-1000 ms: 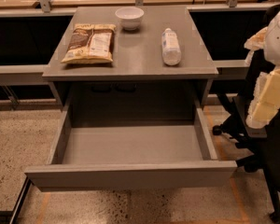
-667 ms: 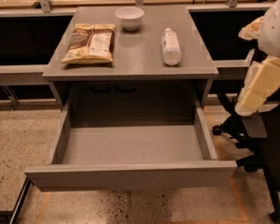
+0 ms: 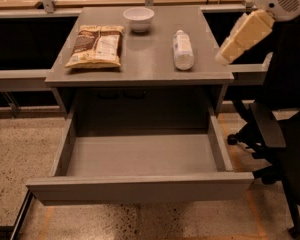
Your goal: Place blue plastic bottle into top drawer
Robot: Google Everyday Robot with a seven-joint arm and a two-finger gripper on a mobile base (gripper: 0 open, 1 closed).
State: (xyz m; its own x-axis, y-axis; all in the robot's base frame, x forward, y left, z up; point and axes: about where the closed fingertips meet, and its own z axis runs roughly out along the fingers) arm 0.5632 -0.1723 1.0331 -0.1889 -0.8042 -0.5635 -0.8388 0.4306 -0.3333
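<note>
Bottle point(image 3: 183, 50): lies on its side on the grey desk point(image 3: 145, 66), right of the snack bag point(image 3: 96, 46), long axis front to back, narrow end toward the desk's back edge. You cannot read its label.
Drawer point(image 3: 140, 190): pulled open under the desk, above the speckled floor point(image 3: 20, 154).
Gripper point(image 3: 225, 56): hangs off the desk's right edge, not touching the bottle. It is open.

The bottle point(image 3: 183, 49) lies on the right side of the desk point(image 3: 145, 61). The snack bag point(image 3: 96, 46) lies on the left side. The bowl point(image 3: 139, 18) sits at the far edge, between the two. The top drawer point(image 3: 140, 188) sticks out under the desk, toward the near side. The gripper point(image 3: 223, 57) hangs right of the bottle, apart from it, by the desk's right edge. A chair point(image 3: 285, 149) stands on the floor at the right.
</note>
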